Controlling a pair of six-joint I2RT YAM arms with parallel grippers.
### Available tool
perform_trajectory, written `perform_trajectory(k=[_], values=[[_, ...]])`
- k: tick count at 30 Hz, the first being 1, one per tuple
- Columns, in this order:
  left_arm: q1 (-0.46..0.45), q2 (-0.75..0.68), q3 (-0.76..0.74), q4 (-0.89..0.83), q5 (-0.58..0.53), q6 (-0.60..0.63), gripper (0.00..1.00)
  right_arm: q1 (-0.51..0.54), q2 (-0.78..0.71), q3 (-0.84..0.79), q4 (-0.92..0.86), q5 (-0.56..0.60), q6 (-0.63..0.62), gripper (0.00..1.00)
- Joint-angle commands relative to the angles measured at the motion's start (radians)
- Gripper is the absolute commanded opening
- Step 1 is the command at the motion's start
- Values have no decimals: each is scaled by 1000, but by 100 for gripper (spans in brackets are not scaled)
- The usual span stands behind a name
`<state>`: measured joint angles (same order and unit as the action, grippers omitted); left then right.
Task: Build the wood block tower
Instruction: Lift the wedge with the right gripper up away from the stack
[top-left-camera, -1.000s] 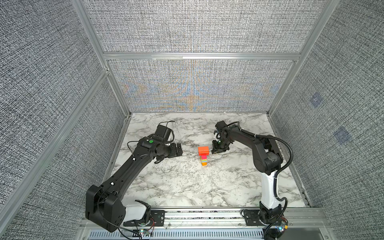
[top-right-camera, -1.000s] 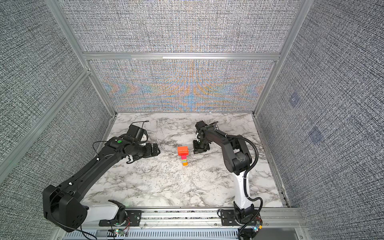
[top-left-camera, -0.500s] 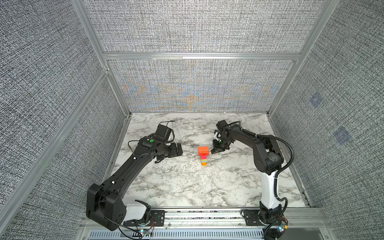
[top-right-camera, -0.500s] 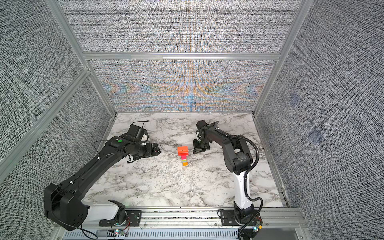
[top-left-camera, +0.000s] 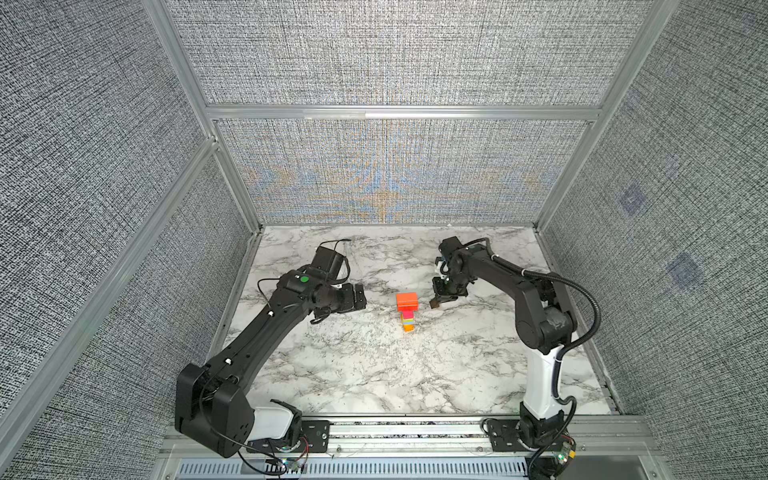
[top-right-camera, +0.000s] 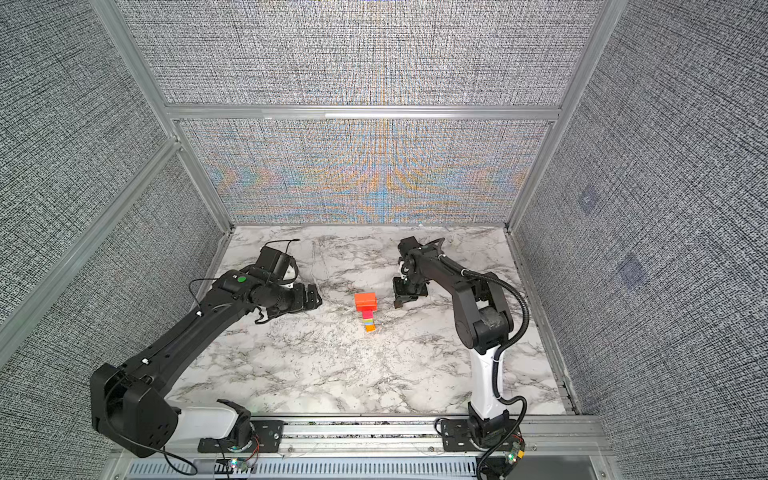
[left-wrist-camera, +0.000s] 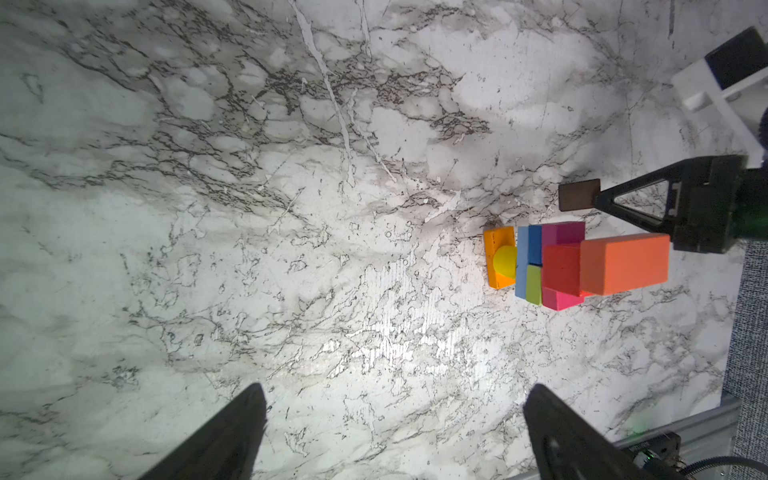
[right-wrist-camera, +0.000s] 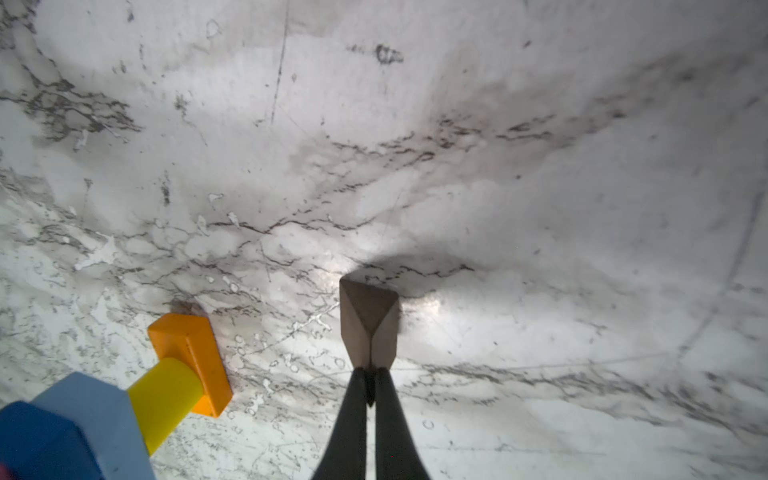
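So the tower (top-left-camera: 407, 312) stands in the middle of the desk (top-left-camera: 374, 374), slab (top-left-camera: 407, 300) on top. The right gripper (top-left-camera: 439, 301) is shut on nothing above the desk, just beside the tower's top. The left gripper (top-left-camera: 360, 296) gapes wide, holding nothing.

Marble counter (top-left-camera: 374, 374) boxed in by grey fabric walls (top-left-camera: 83, 166)

In both top views, woven grey panels stand at 9, 12 and 3 o'clock around the white, grey-veined counter. They are framed by aluminium posts (top-left-camera: 232, 183), with a crossbar (top-left-camera: 399, 112) across the 12 o'clock wall. The panel (top-left-camera: 395, 187) under it shimmers with orange and blue ripples. Two darker square patches (top-left-camera: 631, 199) mark the 3 o'clock wall. A metal rail (top-left-camera: 415, 428) edges the counter at 6 o'clock.
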<state>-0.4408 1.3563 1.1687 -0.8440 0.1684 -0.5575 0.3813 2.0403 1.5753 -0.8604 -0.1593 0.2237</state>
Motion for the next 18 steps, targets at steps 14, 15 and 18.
perform_trajectory(k=[14,15,18], values=[[2,-4,-4,1,13,5,99,6,-25,19,-101,93,118,56],[2,-6,-7,3,14,5,99,5,-18,18,-103,89,124,57],[3,-15,-15,4,10,5,99,0,4,10,-102,73,172,58]])
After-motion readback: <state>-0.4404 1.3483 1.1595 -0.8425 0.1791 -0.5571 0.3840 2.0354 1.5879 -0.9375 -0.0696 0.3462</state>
